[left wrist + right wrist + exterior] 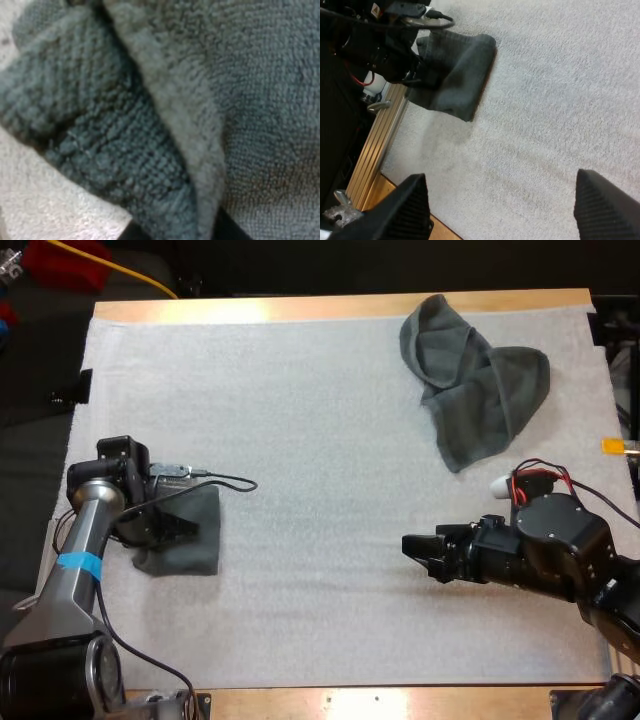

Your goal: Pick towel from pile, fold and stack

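The folded towel (200, 540) lies near the left edge of the white mat (320, 490). The left hand (172, 528) is right on it, and it is gripping it. The crumpled towel (475, 390) sits at the far right. The right hand (418, 548) is open over bare mat, well apart from both towels.

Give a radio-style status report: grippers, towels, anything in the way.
Left gripper shut on folded towel. Right gripper open over bare mat. Crumpled towel far right, untouched. Nothing in the way.
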Action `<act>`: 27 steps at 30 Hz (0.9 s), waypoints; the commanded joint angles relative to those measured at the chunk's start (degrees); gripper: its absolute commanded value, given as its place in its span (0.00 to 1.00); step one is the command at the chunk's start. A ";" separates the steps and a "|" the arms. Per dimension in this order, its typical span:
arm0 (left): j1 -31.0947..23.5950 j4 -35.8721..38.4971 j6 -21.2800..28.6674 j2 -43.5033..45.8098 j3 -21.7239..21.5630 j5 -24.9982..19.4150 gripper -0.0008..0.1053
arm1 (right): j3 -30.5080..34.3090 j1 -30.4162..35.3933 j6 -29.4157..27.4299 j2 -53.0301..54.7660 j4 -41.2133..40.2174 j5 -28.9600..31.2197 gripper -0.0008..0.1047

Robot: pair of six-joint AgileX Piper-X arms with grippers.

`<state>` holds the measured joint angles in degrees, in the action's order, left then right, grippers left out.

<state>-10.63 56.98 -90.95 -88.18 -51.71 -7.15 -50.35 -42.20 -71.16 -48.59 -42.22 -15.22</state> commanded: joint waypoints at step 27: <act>-0.95 -4.63 -0.66 0.45 -2.28 -4.30 0.06 | -0.22 -0.07 -0.55 0.24 0.51 -1.65 0.58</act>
<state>-11.60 52.85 -90.95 -88.18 -53.56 -11.16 -50.35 -42.20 -71.16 -48.59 -42.22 -16.44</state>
